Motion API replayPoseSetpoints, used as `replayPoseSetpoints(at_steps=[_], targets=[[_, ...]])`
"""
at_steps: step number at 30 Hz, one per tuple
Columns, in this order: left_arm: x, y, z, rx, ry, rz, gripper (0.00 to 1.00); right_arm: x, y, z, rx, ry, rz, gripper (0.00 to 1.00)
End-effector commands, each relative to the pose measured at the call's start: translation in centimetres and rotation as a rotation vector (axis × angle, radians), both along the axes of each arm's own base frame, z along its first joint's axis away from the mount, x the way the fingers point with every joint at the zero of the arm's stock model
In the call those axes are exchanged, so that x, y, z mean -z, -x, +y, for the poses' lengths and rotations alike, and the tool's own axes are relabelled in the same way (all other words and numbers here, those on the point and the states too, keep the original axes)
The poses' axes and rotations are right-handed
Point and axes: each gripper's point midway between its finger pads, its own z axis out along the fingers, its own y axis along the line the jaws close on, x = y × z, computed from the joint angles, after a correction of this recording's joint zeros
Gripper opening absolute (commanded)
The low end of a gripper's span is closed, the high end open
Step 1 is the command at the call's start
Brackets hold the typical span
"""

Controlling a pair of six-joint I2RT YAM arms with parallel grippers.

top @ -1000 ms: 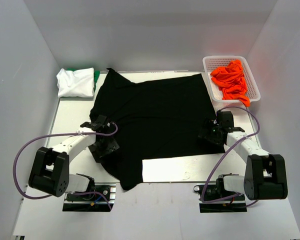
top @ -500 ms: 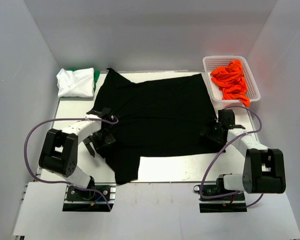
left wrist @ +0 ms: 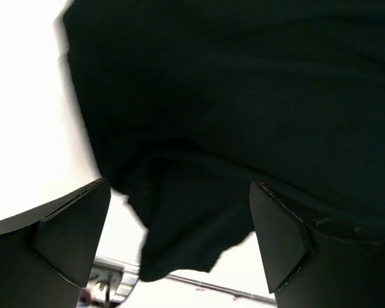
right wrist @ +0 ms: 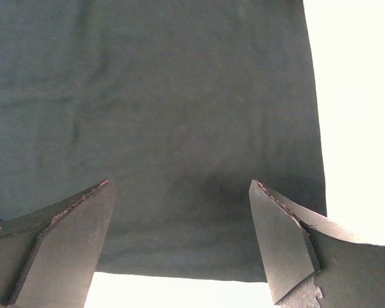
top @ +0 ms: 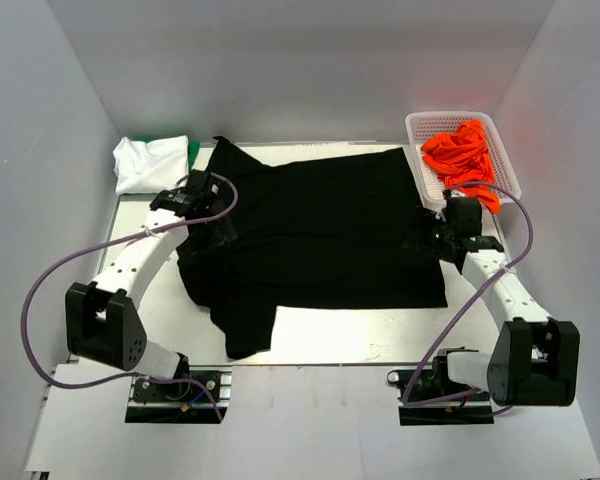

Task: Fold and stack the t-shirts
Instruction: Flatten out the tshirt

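The large black t-shirt (top: 320, 230) lies spread across the middle of the table, its near-left part sticking out as a flap. My left gripper (top: 202, 205) is open above the shirt's left side. In the left wrist view the jaws (left wrist: 179, 186) stand wide apart over black cloth (left wrist: 244, 96). My right gripper (top: 432, 240) is open above the shirt's right edge. In the right wrist view it (right wrist: 179, 183) is empty over flat cloth (right wrist: 179, 96). A folded white shirt (top: 150, 163) lies on a green one (top: 193, 152) at the far left. Orange shirts (top: 462, 160) fill a basket.
The white mesh basket (top: 412, 128) stands at the far right corner. White walls close in the table on three sides. Bare table (top: 360, 335) shows in front of the shirt's near hem. The arms' purple cables loop out beside both bases.
My left gripper has swung from the shirt's near-left part to its far-left side. My right gripper has moved a little farther back. The shirt's near hem has shifted away from the bases.
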Motion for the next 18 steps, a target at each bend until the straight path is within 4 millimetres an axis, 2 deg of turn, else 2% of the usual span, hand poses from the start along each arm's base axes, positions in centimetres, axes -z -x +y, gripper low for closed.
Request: replayPoseSetpoints(at_steps=[1,2,3,4,5,6,7,8,10,11,12,14,15,16,17,18], targets=[[-2.0,-4.8,-4.1,0.206,0.137,-0.162,0.99,-1.2,-1.6,1.3,-0.098,0.005,-0.037,0.90],[-1.5,-5.6,-4.3,0.220,0.130,-0.160,0.99,-1.4,-2.0,1.7,-0.113,0.006,-0.044,0.90],[0.9,-6.4,-4.5,0.231,0.113,-0.105,0.99,-0.2,-2.1,2.1,-0.134,0.010,-0.008,0.90],[1.2,-7.7,-4.9,0.240,0.110,-0.107,0.99,-0.1,-2.5,2.5,-0.147,0.003,-0.013,0.90],[2.2,-8.7,-4.6,0.235,0.102,-0.091,0.99,-0.7,-3.3,2.7,-0.166,0.012,-0.035,0.90],[3.3,-9.5,-4.1,0.217,0.080,-0.069,0.99,0.7,-3.5,3.5,-0.195,0.021,0.005,0.90],[5.2,-10.6,-4.4,0.216,0.073,-0.028,0.99,0.1,-4.6,3.3,-0.188,0.044,-0.010,0.90],[6.1,-11.2,-4.0,0.215,0.036,-0.014,0.99,0.4,-4.7,3.7,-0.199,0.056,0.004,0.90],[7.1,-12.6,-4.3,0.225,0.031,-0.010,0.99,2.2,-5.5,3.6,-0.192,0.077,0.050,0.90],[8.8,-13.0,-4.4,0.224,0.027,0.015,0.99,2.9,-5.8,3.7,-0.190,0.083,0.074,0.90],[9.4,-13.5,-4.3,0.230,0.015,0.015,0.99,2.8,-6.3,4.0,-0.194,0.081,0.073,0.90],[10.0,-14.7,-4.0,0.215,0.004,0.007,0.99,4.5,-6.9,3.8,-0.179,0.093,0.126,0.90],[11.0,-15.3,-3.5,0.212,-0.012,0.021,0.99,4.3,-7.7,3.5,-0.158,0.110,0.122,0.90],[11.4,-15.8,-3.5,0.221,-0.015,0.019,0.99,6.4,-7.4,3.4,-0.150,0.117,0.191,0.90],[11.8,-16.3,-3.6,0.231,-0.019,0.016,0.99,5.6,-8.9,3.4,-0.140,0.113,0.165,0.90],[11.6,-17.3,-3.9,0.241,-0.020,-0.001,0.99,5.9,-9.2,3.6,-0.142,0.113,0.175,0.90]])
